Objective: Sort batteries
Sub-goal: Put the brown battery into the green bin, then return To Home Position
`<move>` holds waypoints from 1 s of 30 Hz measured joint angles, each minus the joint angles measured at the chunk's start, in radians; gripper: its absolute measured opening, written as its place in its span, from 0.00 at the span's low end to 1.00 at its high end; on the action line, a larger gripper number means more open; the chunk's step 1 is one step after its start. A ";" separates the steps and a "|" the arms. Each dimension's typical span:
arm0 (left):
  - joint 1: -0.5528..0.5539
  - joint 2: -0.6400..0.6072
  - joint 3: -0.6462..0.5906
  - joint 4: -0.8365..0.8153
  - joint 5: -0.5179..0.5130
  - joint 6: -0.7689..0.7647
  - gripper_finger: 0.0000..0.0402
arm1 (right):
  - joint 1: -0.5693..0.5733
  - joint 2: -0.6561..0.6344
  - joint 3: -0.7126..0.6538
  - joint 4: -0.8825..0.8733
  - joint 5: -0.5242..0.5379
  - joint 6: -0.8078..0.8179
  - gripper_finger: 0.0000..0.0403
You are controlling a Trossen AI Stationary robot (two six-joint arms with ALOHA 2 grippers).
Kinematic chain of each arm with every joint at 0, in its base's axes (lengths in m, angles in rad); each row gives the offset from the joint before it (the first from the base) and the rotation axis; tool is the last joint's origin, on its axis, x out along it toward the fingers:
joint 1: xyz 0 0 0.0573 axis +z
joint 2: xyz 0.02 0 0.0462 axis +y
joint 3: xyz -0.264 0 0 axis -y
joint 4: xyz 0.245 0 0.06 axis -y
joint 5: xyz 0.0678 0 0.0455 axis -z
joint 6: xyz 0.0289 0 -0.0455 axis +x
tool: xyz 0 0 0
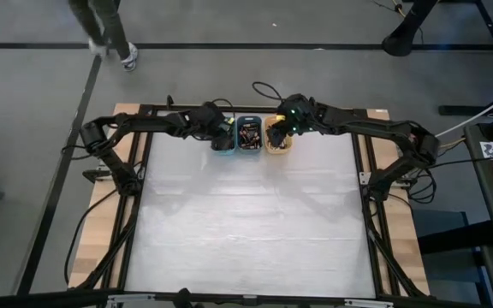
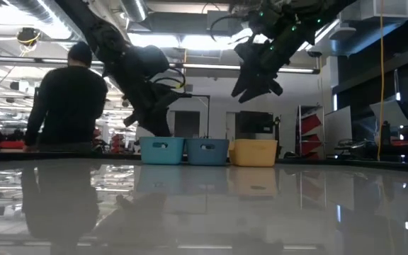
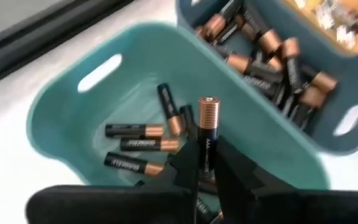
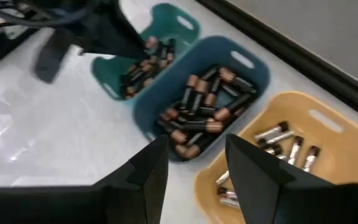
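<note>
Here, three small bins stand touching in a row at the far edge of a pale table (image 1: 246, 231): a teal bin (image 3: 61, 118), a blue bin (image 4: 253, 71) in the middle and a yellow-orange bin (image 4: 347, 155); both dark arms reach in over them from the table's two sides.

The left gripper (image 3: 207, 168) hangs directly above the teal bin; its fingers are pinched shut on one battery (image 3: 207, 127), a black cell with a coppery top band, held upright so that its coppery end rises clear above the fingertips (image 3: 188, 163); below and just beyond the fingers, several more black-and-copper batteries (image 3: 138, 144) lie flat on the teal bin's floor, some side by side, one crossing at an angle.

Beside that bin, the blue bin holds a dense heap of black-and-copper batteries (image 4: 201, 112), piled in all directions.

The right gripper (image 4: 194, 180) hovers above the seam between the blue and yellow-orange bins; its two fingers stand apart with nothing between them; just beyond the fingers, a few silvery batteries (image 4: 288, 146) lie loose in the yellow-orange bin.

Beyond the table, a person in dark clothing (image 2: 68, 99) stands in the room.
</note>
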 joint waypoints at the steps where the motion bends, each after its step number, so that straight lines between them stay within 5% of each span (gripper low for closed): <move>1: 0.002 0.001 0.006 0.001 0.006 -0.008 0.08 | -0.006 0.006 0.000 -0.002 0.001 0.000 0.40; 17: -0.001 -0.025 0.019 -0.014 0.006 -0.106 0.38 | -0.014 0.026 0.000 -0.008 -0.038 -0.004 0.40; 24: -0.052 -0.191 0.019 0.080 0.007 -0.053 0.39 | -0.013 0.020 0.000 -0.003 -0.138 0.001 0.40; 30: -0.160 -0.319 0.020 0.148 -0.005 -0.036 0.36 | 0.023 -0.033 0.000 0.025 -0.112 0.017 0.40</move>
